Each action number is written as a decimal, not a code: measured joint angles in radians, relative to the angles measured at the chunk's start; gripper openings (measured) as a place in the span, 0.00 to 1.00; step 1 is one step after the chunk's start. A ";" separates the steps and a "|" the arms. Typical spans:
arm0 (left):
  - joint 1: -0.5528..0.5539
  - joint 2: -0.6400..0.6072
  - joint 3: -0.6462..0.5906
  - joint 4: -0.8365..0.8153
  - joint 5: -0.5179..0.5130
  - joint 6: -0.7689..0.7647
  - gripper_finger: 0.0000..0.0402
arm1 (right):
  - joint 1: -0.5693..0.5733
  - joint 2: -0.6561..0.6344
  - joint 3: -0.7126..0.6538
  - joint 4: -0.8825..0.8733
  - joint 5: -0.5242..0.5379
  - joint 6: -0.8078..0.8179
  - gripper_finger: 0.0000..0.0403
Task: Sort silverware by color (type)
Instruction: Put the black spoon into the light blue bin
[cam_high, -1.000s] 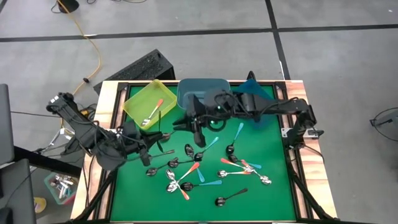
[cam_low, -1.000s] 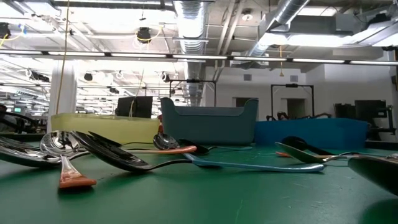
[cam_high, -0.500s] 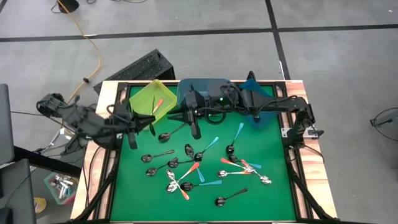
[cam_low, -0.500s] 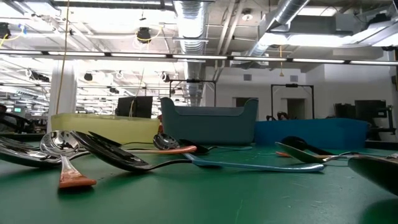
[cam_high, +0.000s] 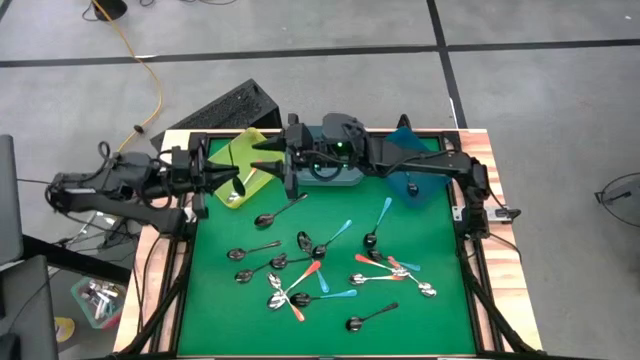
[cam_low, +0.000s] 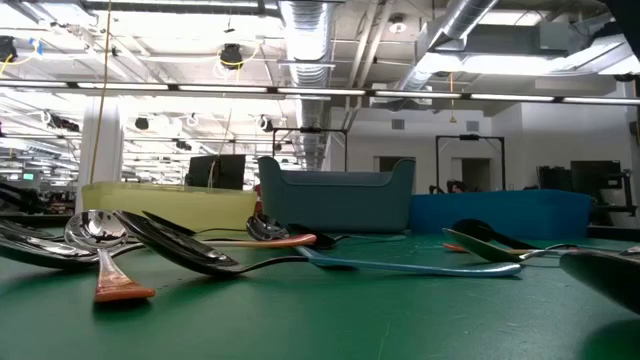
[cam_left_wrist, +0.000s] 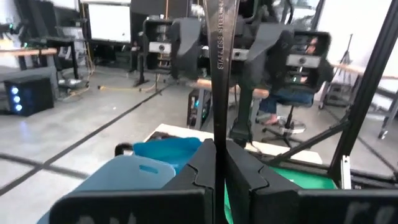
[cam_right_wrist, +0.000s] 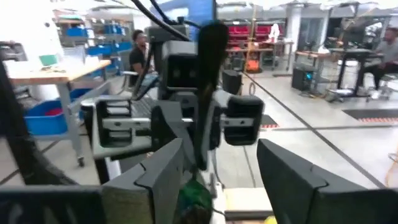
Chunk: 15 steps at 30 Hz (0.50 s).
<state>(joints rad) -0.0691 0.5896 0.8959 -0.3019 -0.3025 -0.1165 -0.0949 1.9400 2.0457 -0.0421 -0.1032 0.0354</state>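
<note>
The left gripper (cam_high: 222, 172) hangs over the yellow-green bin (cam_high: 240, 165) at the table's back left, its fingers (cam_left_wrist: 205, 163) pinched tight on the handle of a plain metal spoon (cam_left_wrist: 218, 68) that stands straight up between them; in the high view its bowl (cam_high: 241, 186) shows just beyond the fingertips, over the bin. Facing it from the other side, the right gripper (cam_high: 268, 167) hovers over the same bin's inner edge, just beside the grey-blue bin (cam_high: 330, 172), with its fingers (cam_right_wrist: 163, 177) spread wide and nothing between them. The two grippers point at each other, close but not touching, and each wrist view looks straight at the other arm's wrist.

Just ahead of both grippers and lower on the green mat (cam_high: 420, 320), a plain metal spoon (cam_high: 280, 211) lies alone. Farther out from them, the rest of the silverware lies scattered across the mat's middle: teal-handled spoons (cam_high: 381, 220), orange-handled spoons (cam_high: 305, 272) and plain metal ones (cam_high: 370, 318), some crossing each other. A blue bin (cam_high: 412, 170) sits behind the right arm's forearm.
</note>
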 joint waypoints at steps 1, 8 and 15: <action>0.030 -0.011 -0.022 0.022 0.032 0.001 0.00 | -0.007 0.000 0.000 0.009 0.000 0.001 0.57; 0.251 0.001 -0.099 0.100 0.301 0.009 0.00 | -0.040 -0.001 0.001 0.023 0.003 0.047 0.57; 0.432 0.062 -0.103 0.215 0.537 0.026 0.00 | -0.040 -0.001 0.001 0.018 0.004 0.046 0.57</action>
<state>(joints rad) 0.3629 0.6514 0.7929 -0.0867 0.2349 -0.0909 -0.1345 1.9388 2.0464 -0.0244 -0.0993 0.0818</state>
